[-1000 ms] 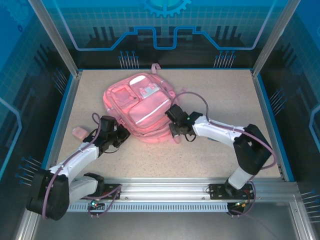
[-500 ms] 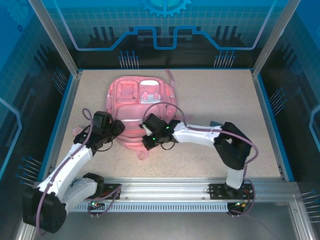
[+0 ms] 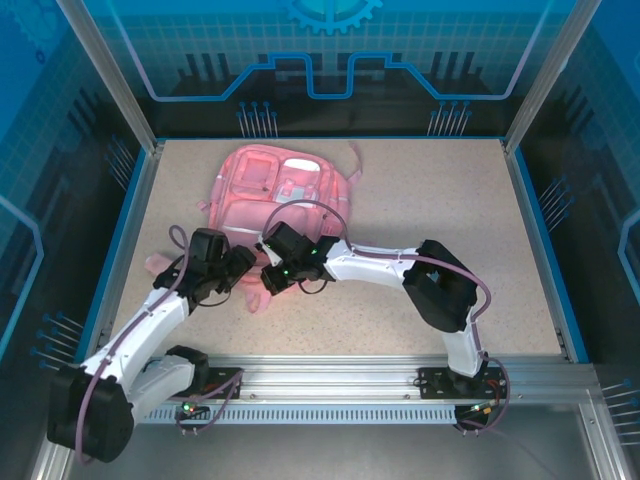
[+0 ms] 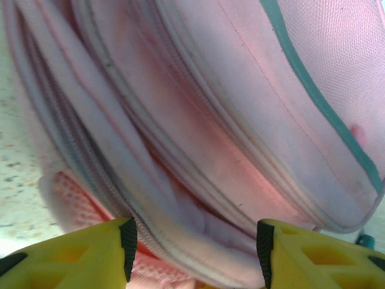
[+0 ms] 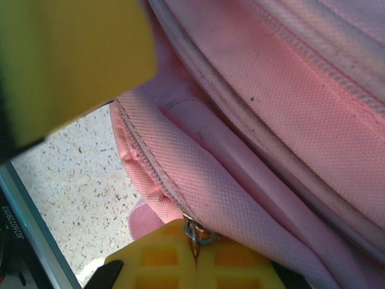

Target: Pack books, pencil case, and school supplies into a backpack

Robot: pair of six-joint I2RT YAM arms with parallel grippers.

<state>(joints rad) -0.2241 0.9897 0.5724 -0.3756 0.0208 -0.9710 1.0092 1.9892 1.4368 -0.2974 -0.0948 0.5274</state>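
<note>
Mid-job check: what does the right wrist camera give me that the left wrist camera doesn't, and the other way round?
Right wrist view: the right pincer is closed on a small metal zipper pull at a seam of the backpack.
Left wrist view: the left pincer is open, with a bulging fold of the bag showing between its yellow fingers, and a teal trim stripe runs across the fabric.
Both: close-up pink backpack fabric with zipper lines, and a patch of speckled table.
</note>
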